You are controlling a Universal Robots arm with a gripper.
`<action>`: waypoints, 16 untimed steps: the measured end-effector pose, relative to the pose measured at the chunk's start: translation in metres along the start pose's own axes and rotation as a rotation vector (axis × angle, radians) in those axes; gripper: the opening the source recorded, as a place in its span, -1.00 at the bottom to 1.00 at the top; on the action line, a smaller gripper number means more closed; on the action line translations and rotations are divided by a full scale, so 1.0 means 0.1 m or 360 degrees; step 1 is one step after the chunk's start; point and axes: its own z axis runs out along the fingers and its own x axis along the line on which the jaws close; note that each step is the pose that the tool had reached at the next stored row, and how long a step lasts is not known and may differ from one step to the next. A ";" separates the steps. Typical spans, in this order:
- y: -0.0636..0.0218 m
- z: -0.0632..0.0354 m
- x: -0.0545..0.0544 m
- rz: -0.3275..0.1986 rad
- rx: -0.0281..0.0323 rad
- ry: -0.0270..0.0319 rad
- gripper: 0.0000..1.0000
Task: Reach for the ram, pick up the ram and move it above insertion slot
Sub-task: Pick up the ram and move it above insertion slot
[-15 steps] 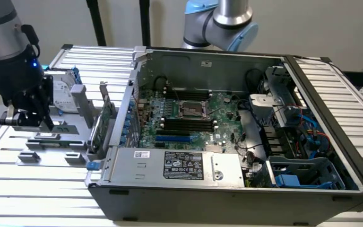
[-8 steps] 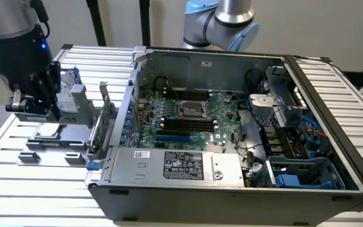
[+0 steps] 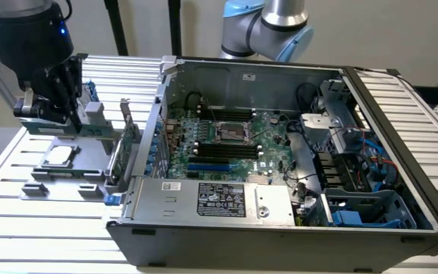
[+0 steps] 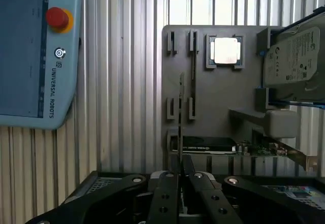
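Because the gripper (image 4: 181, 176) has its jaws pinched narrow on the ram (image 4: 181, 112), held edge-on between them above the grey tray (image 4: 218, 97), reach and pickup look done; hovering over the memory slots (image 3: 223, 149), well apart from the jaws inside the open computer case (image 3: 280, 74), is not. Beneath the jaws, the tray holds a processor (image 4: 225, 50), hard drive (image 4: 294, 51) and expansion card (image 4: 213, 144).

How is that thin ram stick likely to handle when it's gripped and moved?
The ram looks like a thin, straight board, so it probably stays stiff, not floppy. It is slim against the tool, so likely light. Being so thin, it may tilt or crack if twisted.
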 end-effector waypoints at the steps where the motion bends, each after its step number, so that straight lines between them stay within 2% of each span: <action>1: -0.034 -0.024 0.00 0.0000 0.00003 -0.00004 -0.73; 16: -0.432 -0.101 -0.04 0.0000 0.00068 -0.00014 -0.73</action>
